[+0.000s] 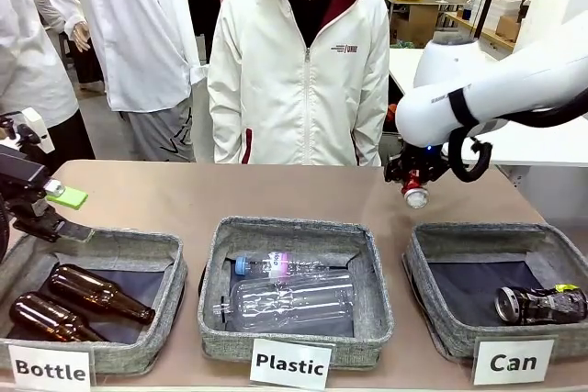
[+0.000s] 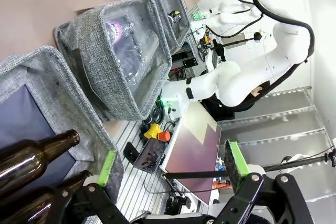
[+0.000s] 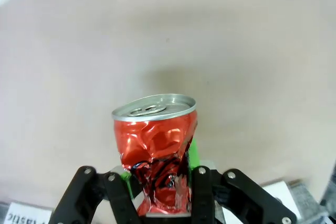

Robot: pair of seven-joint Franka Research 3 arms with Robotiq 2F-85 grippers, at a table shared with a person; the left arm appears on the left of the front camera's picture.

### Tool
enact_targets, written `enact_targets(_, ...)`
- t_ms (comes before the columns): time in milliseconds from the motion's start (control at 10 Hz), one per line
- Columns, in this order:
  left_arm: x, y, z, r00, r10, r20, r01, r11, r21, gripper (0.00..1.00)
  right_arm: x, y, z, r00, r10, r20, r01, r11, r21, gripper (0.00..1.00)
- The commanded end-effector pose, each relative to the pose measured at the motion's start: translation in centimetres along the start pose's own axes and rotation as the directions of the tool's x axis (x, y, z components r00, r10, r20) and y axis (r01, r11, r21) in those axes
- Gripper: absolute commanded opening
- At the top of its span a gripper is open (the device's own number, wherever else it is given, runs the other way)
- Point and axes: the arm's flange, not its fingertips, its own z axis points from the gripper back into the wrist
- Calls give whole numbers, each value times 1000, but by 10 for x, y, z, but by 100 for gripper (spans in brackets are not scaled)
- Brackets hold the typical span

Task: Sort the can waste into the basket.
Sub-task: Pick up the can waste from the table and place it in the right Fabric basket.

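My right gripper (image 1: 414,181) hangs above the table behind the "Can" basket (image 1: 478,232), shut on the crushed red can (image 1: 416,196). In the right wrist view the red can (image 3: 155,153) stands between the green pads of the right gripper (image 3: 157,184), silver top up, over bare tabletop. The black crushed can (image 1: 540,304) lies in the grey "Can" basket at its right side. My left gripper (image 1: 69,216) is open over the back left edge of the "Bottle" basket (image 1: 119,243). The left wrist view shows the left gripper (image 2: 170,166) holding nothing between its spread green pads (image 2: 108,166).
Two brown glass bottles (image 1: 96,293) lie in the "Bottle" basket, and clear plastic bottles (image 1: 289,298) in the middle "Plastic" basket (image 1: 292,229). A person in a white jacket (image 1: 299,71) stands at the far edge. Bare tabletop (image 1: 276,190) lies behind the baskets.
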Motion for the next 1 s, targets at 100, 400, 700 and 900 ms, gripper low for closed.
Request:
enact_targets(100,-3,-4,3,1000,6,-6,-6,1000,-9,100,-63,-41,86,993,117,-2,-116,985,131,0)
enact_targets(400,-3,-4,3,1000,6,-6,-6,1000,-9,100,-128,-78,123,860,509,-18,-476,816,329,0)
enact_targets(700,-3,-4,3,1000,6,-6,-6,1000,-9,100,-179,-120,106,628,770,111,-766,587,264,0)
enact_targets(900,-3,-4,3,1000,6,-6,-6,1000,-9,100,-208,-146,98,543,807,231,-838,501,218,0)
